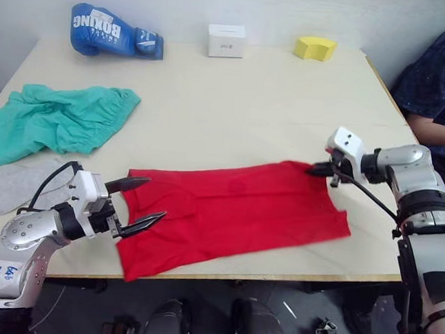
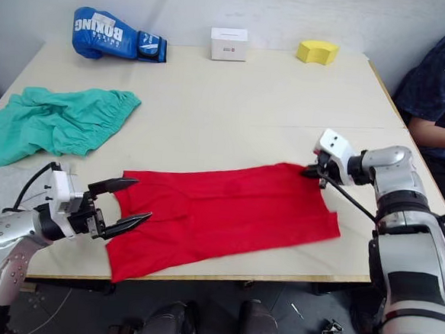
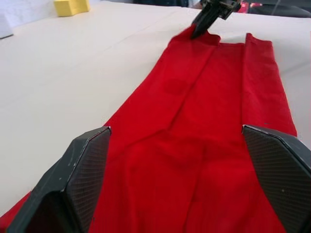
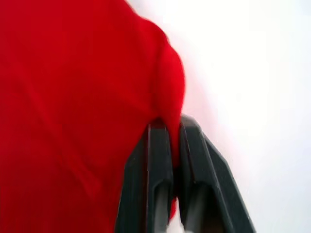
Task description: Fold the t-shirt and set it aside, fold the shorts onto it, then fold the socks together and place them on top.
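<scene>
- folding the t-shirt (image 1: 234,214) is the step in hand, by my reading: it lies as a long, narrowed red band across the front of the table (image 1: 235,99), soft cloth with lengthwise creases where the sides are turned in.
- the table itself is pale, smooth and flat, the largest thing here; everything below is placed from the t-shirt.
- the shorts (image 1: 54,121), teal-green, crumpled and gathered at the waistband, lie well apart from the t-shirt toward the robot's left and farther back, not yet touched.
- the socks (image 1: 19,183), light grey and limp, lie flat just to the left of the t-shirt's left end, beside the shorts.
- the left gripper (image 1: 137,203) hangs over the t-shirt's left end with its two black fingers spread wide, grasping nothing.
- the right gripper (image 2: 312,172) is at the t-shirt's far right corner, clenched on a pinch of red cloth, as the right wrist view shows.
- the next move, i judge, calls for the right gripper to let go of its corner and draw back; thin cloth may slip or drag.
- beyond the t-shirt, at the far edge, sit a blue boxing glove (image 1: 113,31), a white box (image 1: 226,40) and a yellow block (image 1: 315,47).
</scene>
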